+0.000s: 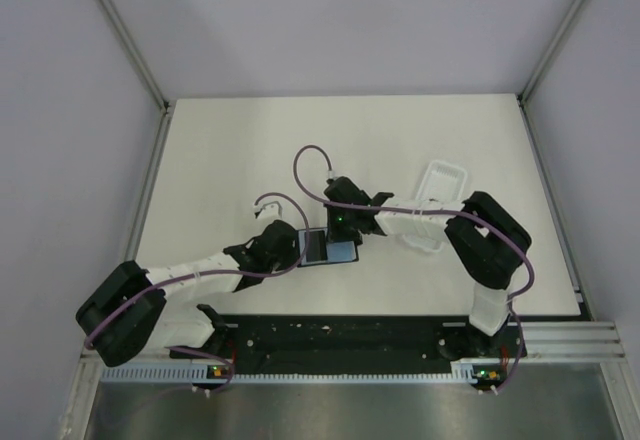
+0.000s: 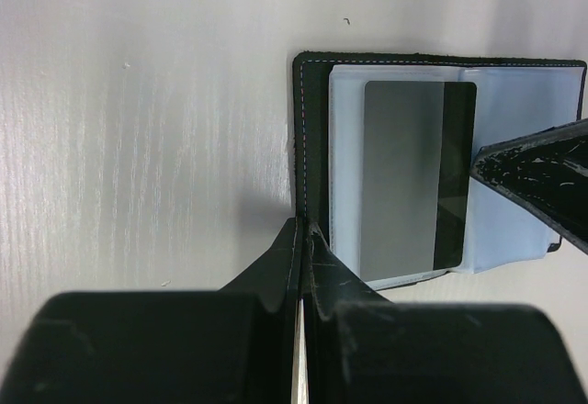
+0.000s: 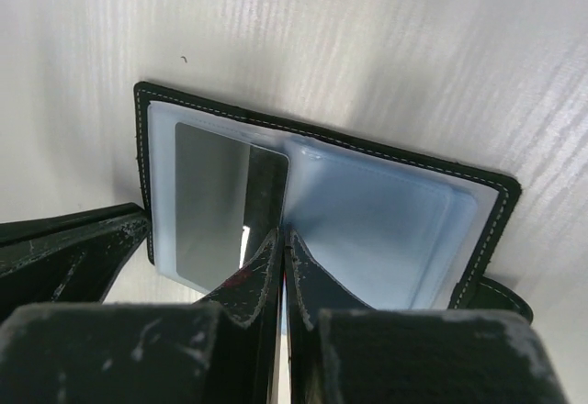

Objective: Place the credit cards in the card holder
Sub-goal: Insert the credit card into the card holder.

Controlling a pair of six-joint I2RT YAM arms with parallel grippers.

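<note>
- The wallet lies open and flat on the white table, about midway between left and right and toward the near edge. Its pale blue-grey lining faces up.
- One credit card sits inside the clear sleeve on the wallet's left half. Its face is grey, with a dark stripe along one long side. The right wrist view shows the same card under the sleeve.
- The sleeve on the right half of the wallet shows no card.
- The left gripper reaches in from the left. Its fingers are pressed together, with only a hairline between them. The tips touch the black left border of the wallet. Whether they pinch that border cannot be told.
- The right gripper comes in from the far right. Its fingers are also closed to a thin slit. The tips rest at the wallet's middle fold, beside the card's striped edge. Whether a sleeve leaf is caught between them cannot be told.
- Each wrist view shows one finger of the other gripper, at the wallet's middle in the left view and at its edge in the right.
- A white plastic tray lies farther back and to the right, apart from the wallet and partly under the right arm.
</note>
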